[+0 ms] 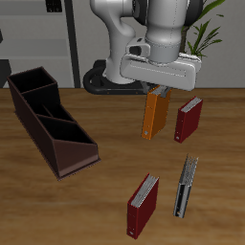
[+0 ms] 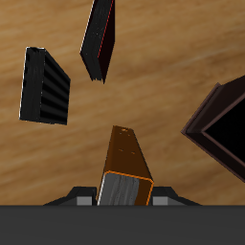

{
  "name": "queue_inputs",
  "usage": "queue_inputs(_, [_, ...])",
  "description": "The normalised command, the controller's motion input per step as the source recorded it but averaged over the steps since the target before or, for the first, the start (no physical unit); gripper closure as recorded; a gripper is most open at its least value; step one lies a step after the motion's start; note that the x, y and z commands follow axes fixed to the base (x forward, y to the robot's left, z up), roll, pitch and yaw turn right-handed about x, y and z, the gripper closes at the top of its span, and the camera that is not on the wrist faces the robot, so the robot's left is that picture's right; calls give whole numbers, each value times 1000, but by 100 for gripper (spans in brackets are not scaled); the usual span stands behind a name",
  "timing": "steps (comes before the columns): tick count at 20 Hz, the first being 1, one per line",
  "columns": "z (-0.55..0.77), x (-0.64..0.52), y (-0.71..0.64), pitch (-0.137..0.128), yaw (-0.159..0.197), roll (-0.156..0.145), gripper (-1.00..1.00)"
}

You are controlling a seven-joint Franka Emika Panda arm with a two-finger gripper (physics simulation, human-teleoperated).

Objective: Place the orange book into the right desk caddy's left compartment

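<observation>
The fingers (image 1: 159, 89) are clamped on the top of the orange book (image 1: 154, 115), which hangs upright near the middle of the wooden surface (image 1: 105, 187), its lower end close to the wood; whether it touches, I cannot tell. The right desk caddy (image 1: 50, 120) sits well apart at about nine o'clock from the book, a long dark tray lying at a slant. A dark red book (image 1: 188, 120) stands just beside the orange one at three o'clock. Toward six o'clock, nearer the front edge, stand another dark red book (image 1: 143, 205) and a grey-black book (image 1: 185, 186).
</observation>
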Motion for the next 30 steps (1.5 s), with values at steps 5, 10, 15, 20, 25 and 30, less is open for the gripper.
queue_inputs(5, [220,-37,-336,-24,256,-6,100])
queue_inputs(10, [142,-29,-503,-1,225,-53,100])
queue_inputs(15, [56,-62,-513,-1,127,-72,100])
queue_inputs(20, [-38,-72,-195,18,119,-44,100])
queue_inputs(25, [-29,-136,-139,17,123,-63,100])
queue_inputs(30, [26,-229,-32,-31,160,-47,100])
